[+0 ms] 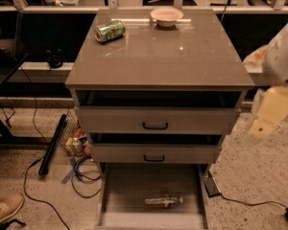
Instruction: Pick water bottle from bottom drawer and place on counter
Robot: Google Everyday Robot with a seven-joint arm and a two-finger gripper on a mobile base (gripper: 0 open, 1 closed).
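Note:
The water bottle (163, 201) lies on its side on the flat grey floor of the open bottom drawer (125, 190), cap end to the right. The glossy grey-brown counter (182, 56) tops the drawer cabinet. My gripper (268, 115) hangs at the right edge of the view, beside the cabinet's right side at the height of the upper drawers. It is well above and to the right of the bottle and holds nothing that I can see.
A green-and-silver can (109, 31) lies on the counter's back left and a pale bowl (166, 16) stands at its back middle. Two drawers with black handles (155, 125) sit above the bottom drawer. Cables, a black bar (53, 145) and a shoe (5, 209) lie on the floor at left.

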